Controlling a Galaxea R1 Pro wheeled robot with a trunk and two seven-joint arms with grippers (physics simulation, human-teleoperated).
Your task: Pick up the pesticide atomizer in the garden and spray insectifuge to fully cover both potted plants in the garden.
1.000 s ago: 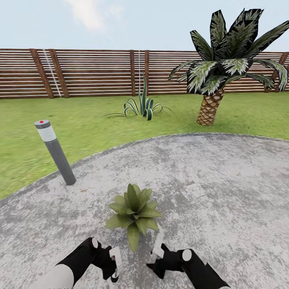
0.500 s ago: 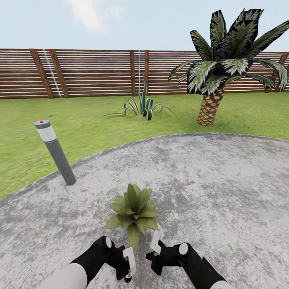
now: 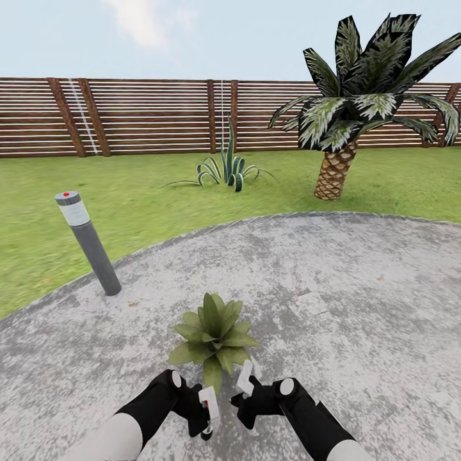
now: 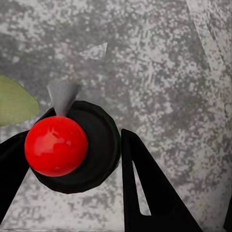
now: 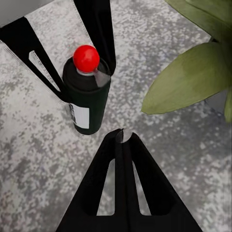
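Observation:
One potted plant (image 3: 212,339), a low rosette of broad green leaves, stands on the grey paving just ahead of both grippers; its leaves (image 5: 193,82) also show in the right wrist view. The pesticide atomizer (image 5: 87,99) is a dark can with a red ball top (image 4: 55,145) and a grey nozzle. My left gripper (image 3: 208,410) is shut on it, one black finger on each side (image 5: 104,34). My right gripper (image 3: 245,384) is shut with nothing in it, its tips (image 5: 121,133) a short way from the can and beside the plant's leaves.
A grey bollard light (image 3: 89,246) stands at the paving's left edge. On the lawn behind are a striped spiky agave (image 3: 227,169) and a palm (image 3: 339,160), with the brown slatted fence (image 3: 147,115) beyond. The paving (image 3: 358,320) stretches away to the right.
My left gripper has moved right and a little forward with the atomizer. My right gripper has shifted left toward it. The two now sit close together below the plant.

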